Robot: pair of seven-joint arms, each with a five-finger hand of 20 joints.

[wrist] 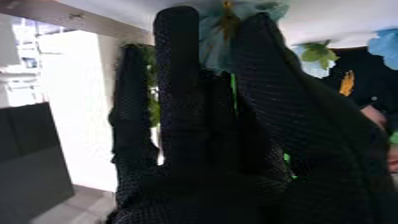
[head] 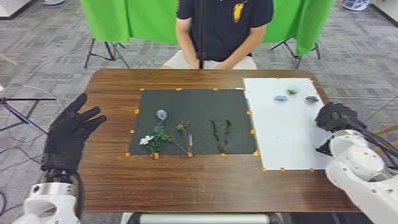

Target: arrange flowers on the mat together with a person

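Along the white sheet [head: 286, 131], the right hand [head: 336, 116] is open, fingers nearly straight, apparently gripping nothing. The nearest flower [head: 312, 100] lies on that sheet, just past the fingertips; probably light, soft and easily crushed, best pinched gently below its petals.

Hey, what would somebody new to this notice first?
Probably the bright green cloth hanging beyond the table's far edge. Next, perhaps, the dark mat left of the middle, with leafy sprigs on its near half, and the white sheet to its right, small blooms near its far end.
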